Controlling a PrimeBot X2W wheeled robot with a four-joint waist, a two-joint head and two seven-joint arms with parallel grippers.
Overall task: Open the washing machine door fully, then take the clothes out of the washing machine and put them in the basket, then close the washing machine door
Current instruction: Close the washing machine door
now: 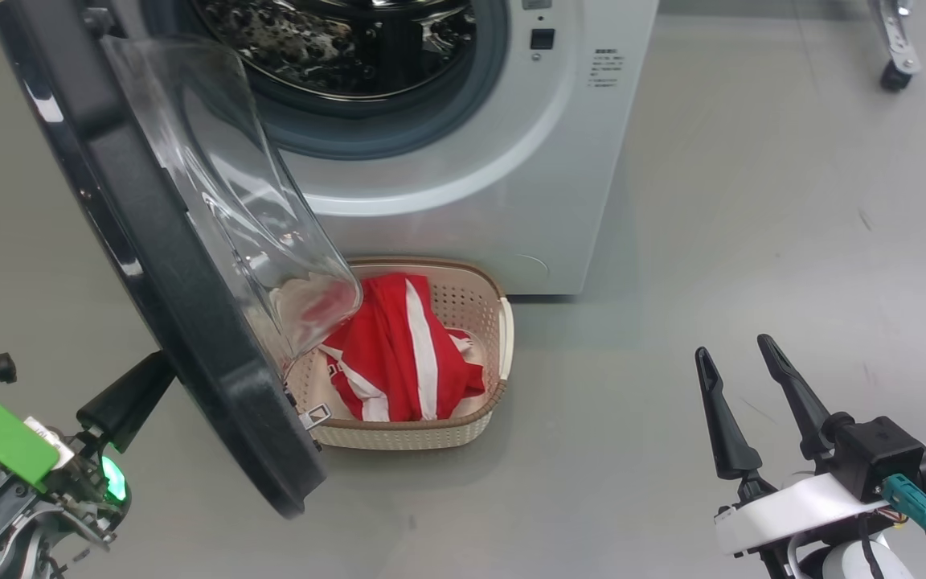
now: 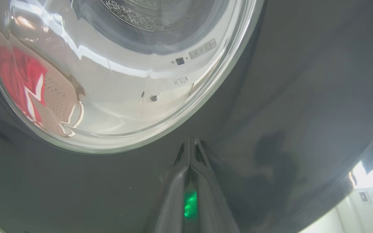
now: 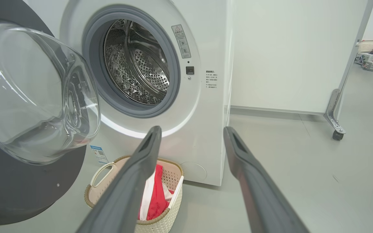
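Observation:
The washing machine point(image 1: 471, 161) point(image 3: 206, 113) stands with its perforated drum point(image 3: 138, 64) showing no fabric. The washing machine door point(image 1: 149, 265) point(image 3: 11, 194) hangs swung out to the left, its glass bowl point(image 1: 214, 161) over the basket's far-left corner. The basket point(image 1: 503, 330) point(image 3: 173, 181) sits on the floor before the machine, and the clothes point(image 1: 399, 346) point(image 3: 155, 197), red with white stripes, lie in it. My left gripper point(image 1: 153, 371) point(image 2: 191, 142) is shut, with its tips at the door's black outer face point(image 2: 303, 97). My right gripper point(image 1: 732, 347) point(image 3: 192, 129) stands open and empty, right of the basket.
A white partition on a caster foot point(image 3: 335, 129) point(image 1: 897, 56) stands right of the machine. Grey floor point(image 1: 752, 201) stretches open to the right. A bench with boxes point(image 3: 372, 55) is far off at the right.

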